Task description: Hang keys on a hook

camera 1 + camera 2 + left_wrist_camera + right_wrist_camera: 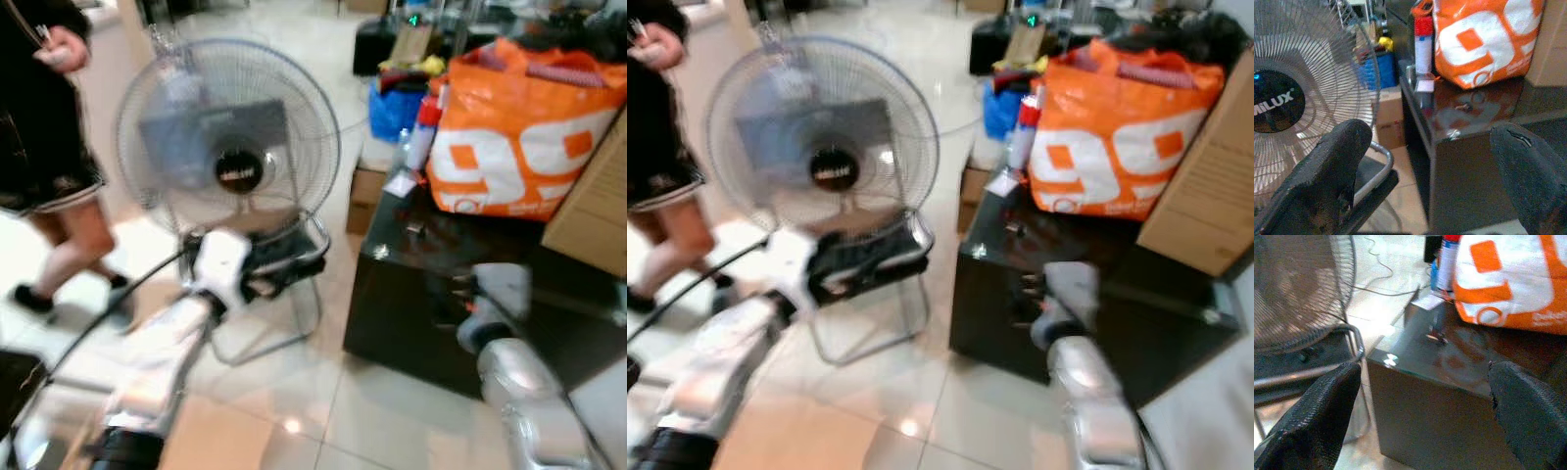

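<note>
A small bunch of keys (1437, 337) lies on the glossy top of a low dark table (411, 313), in front of an orange bag; the left wrist view also picks up the keys (1465, 106). My right gripper (1425, 431) hovers near the table's front corner, open, its fingers (1317, 416) spread wide with nothing between them. My left gripper (1435, 196) is held out in front of the fan's base, left of the table, also open and empty. The head views are blurred.
A standing fan (230, 147) on a metal frame is close on the left. An orange bag (519, 147), a spray can (423, 127) and a cardboard box (593, 206) crowd the table. A person (49, 147) stands at far left. The floor is pale tile.
</note>
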